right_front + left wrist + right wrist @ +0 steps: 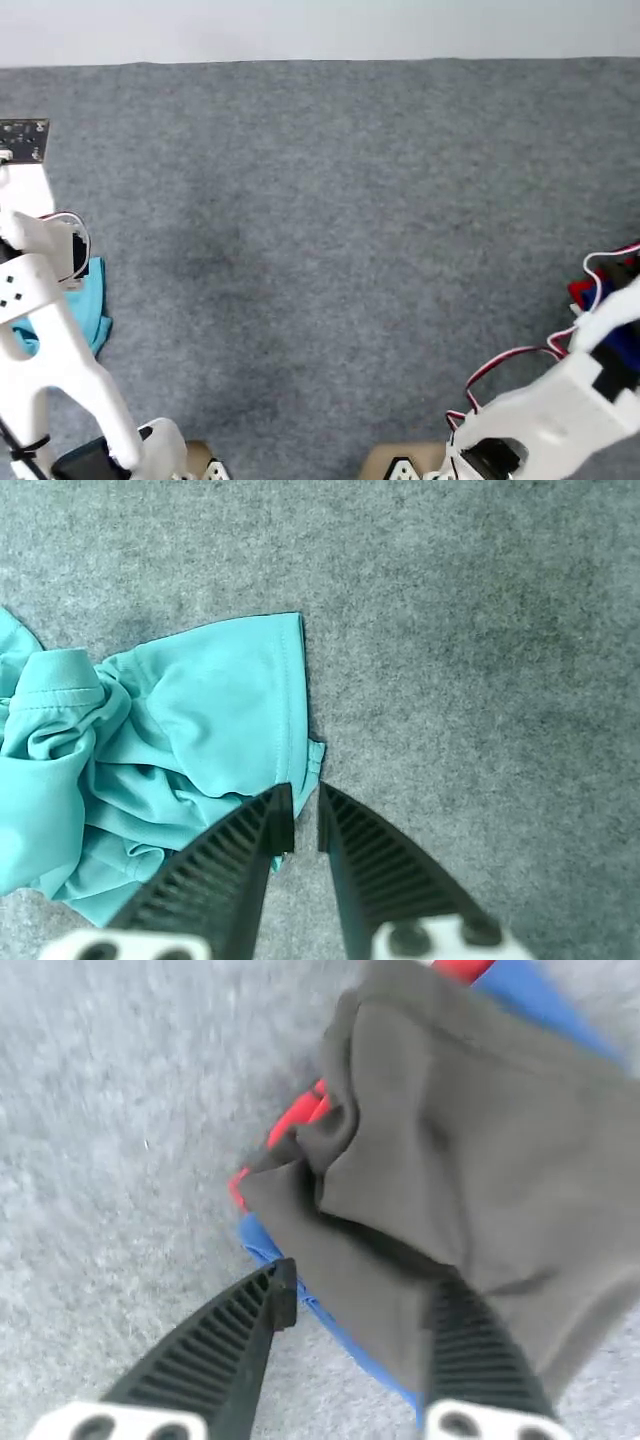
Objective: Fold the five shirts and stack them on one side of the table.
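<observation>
A crumpled teal shirt lies on the grey carpeted table at the left edge, seen as the teal shirt beside the left arm. My left gripper sits above the shirt's hemmed corner. Its fingers are nearly together, clear of the hem. At the right edge a dark grey shirt lies bunched on top of a blue shirt and a red shirt. My right gripper is open just above this pile, one finger over the grey cloth and the other over bare carpet. The red and blue cloth peeks out behind the right arm.
The grey carpet stretches wide and bare between the two arms. A small circuit board sits at the far left. The arm bases stand at the near table edge.
</observation>
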Robot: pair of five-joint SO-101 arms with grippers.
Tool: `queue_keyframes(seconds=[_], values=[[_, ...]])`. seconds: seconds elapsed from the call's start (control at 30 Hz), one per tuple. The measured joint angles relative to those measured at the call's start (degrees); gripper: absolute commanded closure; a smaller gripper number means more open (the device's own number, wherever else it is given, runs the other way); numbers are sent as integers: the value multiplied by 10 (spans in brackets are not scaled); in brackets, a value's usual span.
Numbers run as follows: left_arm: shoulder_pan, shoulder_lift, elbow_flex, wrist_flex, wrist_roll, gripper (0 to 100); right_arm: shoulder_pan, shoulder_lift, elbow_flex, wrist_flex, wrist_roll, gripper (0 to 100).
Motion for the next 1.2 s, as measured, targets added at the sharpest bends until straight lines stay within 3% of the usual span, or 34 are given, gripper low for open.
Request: queue_keyframes(seconds=[0.63,1.2], values=[[0,0,0,0,0,949,0,164,1,-4,1,952],[22,0,0,-9,0,949,-9,74,1,-12,124,953]])
